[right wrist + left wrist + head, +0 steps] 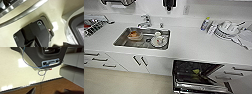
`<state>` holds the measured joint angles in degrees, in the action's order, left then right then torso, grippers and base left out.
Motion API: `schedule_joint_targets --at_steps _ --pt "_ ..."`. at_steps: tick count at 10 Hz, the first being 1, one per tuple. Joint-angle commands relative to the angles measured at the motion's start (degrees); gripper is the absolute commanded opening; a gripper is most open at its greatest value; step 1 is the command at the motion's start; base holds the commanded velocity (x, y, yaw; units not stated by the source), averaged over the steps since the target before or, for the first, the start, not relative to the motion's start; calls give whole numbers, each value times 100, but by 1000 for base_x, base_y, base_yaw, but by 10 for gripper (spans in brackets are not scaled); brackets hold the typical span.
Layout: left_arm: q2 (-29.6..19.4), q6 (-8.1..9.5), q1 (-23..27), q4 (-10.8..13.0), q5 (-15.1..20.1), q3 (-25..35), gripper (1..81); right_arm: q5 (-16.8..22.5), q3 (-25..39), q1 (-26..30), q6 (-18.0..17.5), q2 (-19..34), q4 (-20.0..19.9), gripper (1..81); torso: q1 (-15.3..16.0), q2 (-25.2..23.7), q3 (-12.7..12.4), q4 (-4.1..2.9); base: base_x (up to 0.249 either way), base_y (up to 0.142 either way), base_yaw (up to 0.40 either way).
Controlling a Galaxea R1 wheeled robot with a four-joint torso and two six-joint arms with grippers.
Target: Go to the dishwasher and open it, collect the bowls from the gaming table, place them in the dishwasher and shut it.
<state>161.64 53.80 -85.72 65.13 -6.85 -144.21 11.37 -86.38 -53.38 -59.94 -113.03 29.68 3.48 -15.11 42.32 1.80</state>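
Dishwasher (196, 76) stands open below white counter (189, 47); yellow-green shape, possibly bowl (196, 71), sits inside. Sink (142, 37) holds dishes. Pincer state: cannot tell, either arm.

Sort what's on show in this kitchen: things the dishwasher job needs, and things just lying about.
Job: dishwasher, door open; yellow-green item inside, possibly a bowl.
Lying about: sink holding dishes, faucet, dish rack, bottle.

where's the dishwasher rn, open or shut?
Head view: the dishwasher is at the lower right, under the white countertop, right of the sink. Its door is open, with something yellow-green inside.
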Motion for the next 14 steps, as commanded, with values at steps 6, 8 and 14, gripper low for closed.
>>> schedule_joint_targets --at_steps 6,8,14 --pt "-43 -18 -72 -45 202 -2 811 -1383 -2092 -1979 123 -1594 741 811 968 -1540 -7 0 0 0 0" --pt "-34 -18 -72 -45 202 -2 811 -1550 -2408 -2234 123 -1971 837 811 1237 -1964 -9 0 0 0 0" --pt "-8 -18 -55 -45 211 -2 811 -1894 -3348 -2665 123 -2850 960 811 1969 -3137 -15 0 0 0 0"
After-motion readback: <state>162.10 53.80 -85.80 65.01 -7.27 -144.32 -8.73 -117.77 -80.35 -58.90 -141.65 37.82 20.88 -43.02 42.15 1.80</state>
